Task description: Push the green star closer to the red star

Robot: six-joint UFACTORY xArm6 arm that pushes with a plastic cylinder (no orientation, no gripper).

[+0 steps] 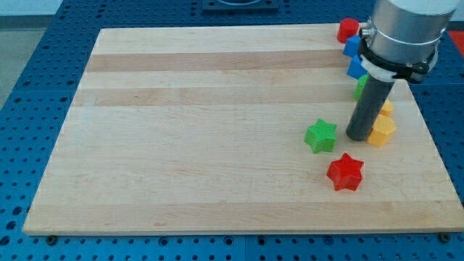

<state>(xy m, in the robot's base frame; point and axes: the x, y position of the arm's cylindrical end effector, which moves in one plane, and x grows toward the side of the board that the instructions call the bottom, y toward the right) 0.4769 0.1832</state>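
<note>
Green star (320,136) sits mid-right on the board (181,145), just up-left of the red star (344,172), near but apart. My tip (358,137) is down just right of the green star, touching the yellow block (381,131); no gripper, just a rod. Tip needs to get above the green star to shove it down toward red.

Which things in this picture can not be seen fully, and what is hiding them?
- Green block at the camera view's right: only a sliver shows; the arm hides its shape.
- Two blue blocks: the arm hides part of each.
- Small yellow block: the rod hides most of it.
- My tip, right of the green star: whether it touches the yellow block beside it is unclear.
</note>
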